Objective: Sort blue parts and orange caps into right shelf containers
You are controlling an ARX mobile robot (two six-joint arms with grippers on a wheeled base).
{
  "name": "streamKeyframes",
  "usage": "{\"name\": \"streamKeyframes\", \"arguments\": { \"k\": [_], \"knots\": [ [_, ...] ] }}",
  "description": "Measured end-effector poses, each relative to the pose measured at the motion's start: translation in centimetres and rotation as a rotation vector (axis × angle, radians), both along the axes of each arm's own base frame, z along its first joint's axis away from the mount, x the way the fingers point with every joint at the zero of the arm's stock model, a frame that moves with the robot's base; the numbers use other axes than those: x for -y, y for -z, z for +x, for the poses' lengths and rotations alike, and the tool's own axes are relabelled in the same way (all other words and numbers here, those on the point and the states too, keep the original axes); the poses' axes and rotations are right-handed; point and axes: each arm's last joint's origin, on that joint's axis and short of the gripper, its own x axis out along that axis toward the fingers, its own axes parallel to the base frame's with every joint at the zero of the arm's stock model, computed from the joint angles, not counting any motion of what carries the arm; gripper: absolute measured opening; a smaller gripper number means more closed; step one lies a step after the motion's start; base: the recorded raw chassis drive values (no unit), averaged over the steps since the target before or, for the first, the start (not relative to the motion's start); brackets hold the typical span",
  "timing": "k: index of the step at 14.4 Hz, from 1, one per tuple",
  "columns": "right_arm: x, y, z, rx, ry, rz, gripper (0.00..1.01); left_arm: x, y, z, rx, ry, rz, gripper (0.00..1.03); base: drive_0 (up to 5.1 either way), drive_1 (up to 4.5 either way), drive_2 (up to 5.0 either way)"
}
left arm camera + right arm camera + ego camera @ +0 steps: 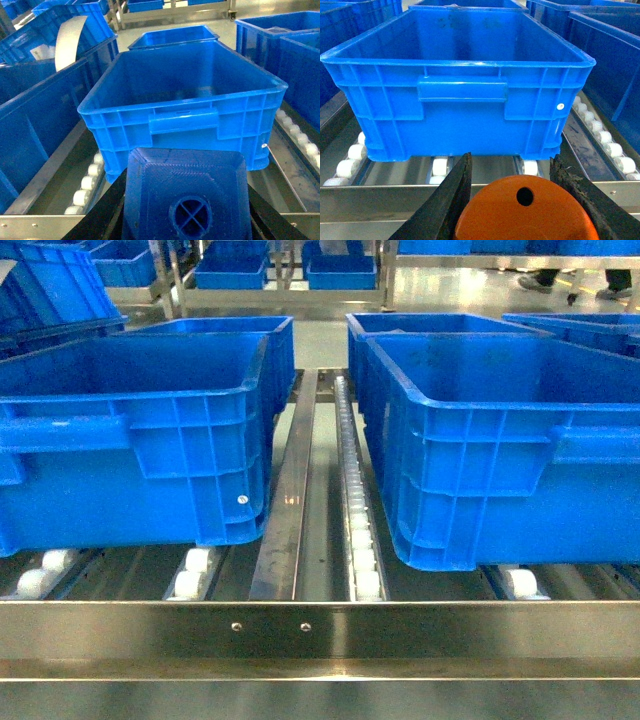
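Orange cap [525,215] and blue part [186,197], both cropped, fill the hands.

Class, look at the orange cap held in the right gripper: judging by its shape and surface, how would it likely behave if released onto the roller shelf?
The orange cap looks round with a smooth flat top, so it may roll if it lands on its side. It appears rigid, since the right gripper pinches it without visible deformation. The white rollers would probably let it slide or wander.

Black tapered jaws, rough worn inner edges, both wrists.
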Motion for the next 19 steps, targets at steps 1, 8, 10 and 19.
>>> {"name": "streamKeyframes", "arguments": {
  "k": [1, 8, 10, 19],
  "knots": [
    [0.0, 0.0, 0.0, 0.0, 0.0, 0.0, 0.41, 0.0, 0.0, 0.0, 0.0, 0.0, 0.0, 0.44, 0.0, 0.0, 0.0],
    [0.0, 0.0, 0.0, 0.0, 0.0, 0.0, 0.41, 0.0, 0.0, 0.0, 0.0, 0.0, 0.0, 0.44, 0.0, 0.0, 0.0],
    [-0.2, -1.6, 0.5, 0.031, -0.183, 0.0, 0.41, 0.0, 0.0, 0.0, 0.0, 0.0, 0.0, 0.44, 0.0, 0.0, 0.0],
    [-0.5, -5.8, 4.2, 0.174, -0.172, 0.007, 0.41, 0.0, 0.0, 0.0, 0.0, 0.0, 0.0, 0.44, 0.0, 0.0, 0.0]
  ]
}}
